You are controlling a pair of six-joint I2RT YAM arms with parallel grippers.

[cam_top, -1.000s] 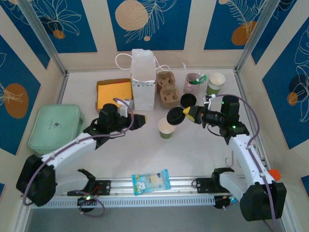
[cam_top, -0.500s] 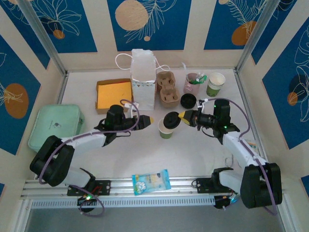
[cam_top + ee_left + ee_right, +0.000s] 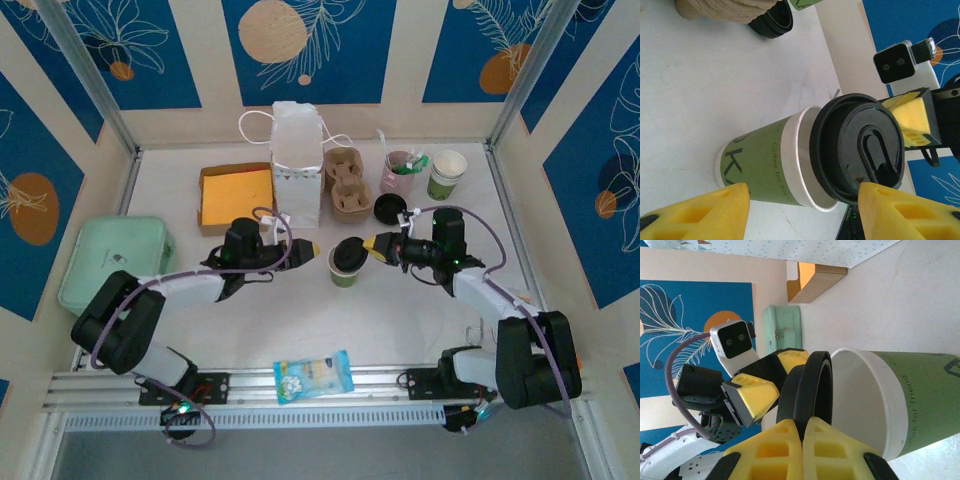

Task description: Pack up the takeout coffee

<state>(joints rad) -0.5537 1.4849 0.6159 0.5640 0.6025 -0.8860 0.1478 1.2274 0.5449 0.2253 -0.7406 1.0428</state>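
Top external: right gripper (image 3: 374, 243) clamped on round black plastic lid (image 3: 350, 251), tilted over green-patterned white-rimmed paper cup (image 3: 343, 272), upright mid white table (image 3: 400, 325); left gripper (image 3: 308, 249) fingers apart, beside cup. Risk: lopsided press tips unbraced cup.

right gripper (image 3: 373, 244): pinching black lid (image 3: 349, 253) atop green cup (image 3: 343, 273); left gripper (image 3: 308, 250): just beside cup

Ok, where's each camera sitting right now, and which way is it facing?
Top external: above and behind the robot, looking down at the table; left arm and right arm show.
Left wrist: on the left arm, facing right at the green cup and black lid; open left jaws frame the bottom edge.
Right wrist: facing left; right jaws pinch the lid.
Shared: all three show cup and lid.
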